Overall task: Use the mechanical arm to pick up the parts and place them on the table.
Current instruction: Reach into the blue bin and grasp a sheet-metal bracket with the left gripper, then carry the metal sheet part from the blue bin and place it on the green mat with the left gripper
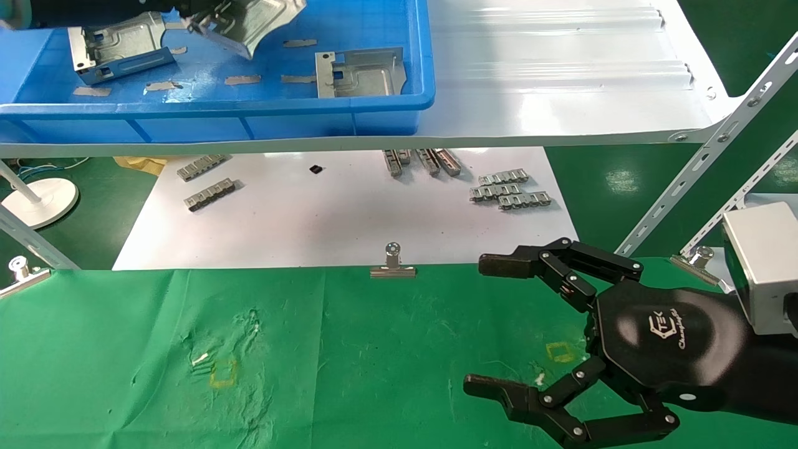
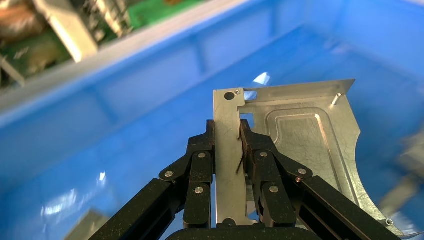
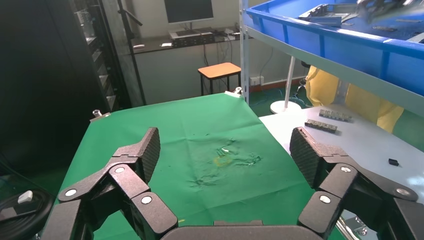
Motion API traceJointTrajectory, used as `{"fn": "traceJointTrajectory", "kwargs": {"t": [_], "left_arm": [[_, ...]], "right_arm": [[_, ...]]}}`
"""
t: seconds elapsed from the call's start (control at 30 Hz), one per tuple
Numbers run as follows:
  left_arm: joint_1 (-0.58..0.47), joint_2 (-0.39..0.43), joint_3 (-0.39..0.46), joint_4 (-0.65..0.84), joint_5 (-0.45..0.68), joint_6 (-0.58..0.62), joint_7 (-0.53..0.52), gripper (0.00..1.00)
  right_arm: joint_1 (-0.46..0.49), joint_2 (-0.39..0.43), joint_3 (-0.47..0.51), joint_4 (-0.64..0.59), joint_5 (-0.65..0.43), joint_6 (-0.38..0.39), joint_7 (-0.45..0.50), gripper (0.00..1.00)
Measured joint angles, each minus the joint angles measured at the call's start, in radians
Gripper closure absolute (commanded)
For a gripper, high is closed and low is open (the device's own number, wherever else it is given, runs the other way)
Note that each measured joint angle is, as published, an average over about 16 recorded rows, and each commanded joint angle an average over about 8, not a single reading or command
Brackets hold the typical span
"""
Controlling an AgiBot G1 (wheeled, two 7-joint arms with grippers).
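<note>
Head view: my left gripper (image 1: 206,22) lifts one part (image 1: 262,22) over the blue bin (image 1: 374,100), tilted clear of two other parts (image 1: 118,53) lying inside. The bench (image 1: 343,349), wrinkled green cloth, waits below; my right gripper (image 1: 492,324) hovers over it, fingers spread, idle.

Left wrist view: black jointed fingers (image 2: 200,170) pinch the bracket's flat bent flange from both sides, I judge because that strip gives a firm edge. The sheet metal (image 2: 305,135) is silvery, embossed, with a curved notch.

Right wrist view: ribbed pads (image 3: 147,147) stand wide apart above the cloth (image 3: 200,135).
</note>
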Motion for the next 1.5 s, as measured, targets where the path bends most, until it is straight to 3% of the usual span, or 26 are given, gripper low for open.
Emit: {"fn": "traceJointTrajectory", "kwargs": {"t": [0.4, 0.63, 1.03, 1.33, 1.37, 1.5], "left_arm": [[0.028, -0.092, -0.058, -0.088, -0.107, 0.391, 0.186, 1.00], [0.124, -0.168, -0.053, -0.206, -0.190, 0.556, 0.305, 1.00], [0.414, -0.366, 0.085, -0.500, -0.355, 0.575, 0.488, 1.00], [0.513, -0.387, 0.207, -0.448, -0.316, 0.553, 0.677, 1.00], [0.516, -0.381, 0.217, -0.432, -0.306, 0.549, 0.698, 0.97], [0.519, -0.357, 0.249, -0.368, -0.269, 0.531, 0.778, 0.47]], "right_arm": [[0.000, 0.000, 0.000, 0.000, 0.000, 0.000, 0.000, 0.00], [0.000, 0.000, 0.000, 0.000, 0.000, 0.000, 0.000, 0.00], [0.000, 0.000, 0.000, 0.000, 0.000, 0.000, 0.000, 0.00], [0.000, 0.000, 0.000, 0.000, 0.000, 0.000, 0.000, 0.00], [0.000, 0.000, 0.000, 0.000, 0.000, 0.000, 0.000, 0.00], [0.000, 0.000, 0.000, 0.000, 0.000, 0.000, 0.000, 0.00]]}}
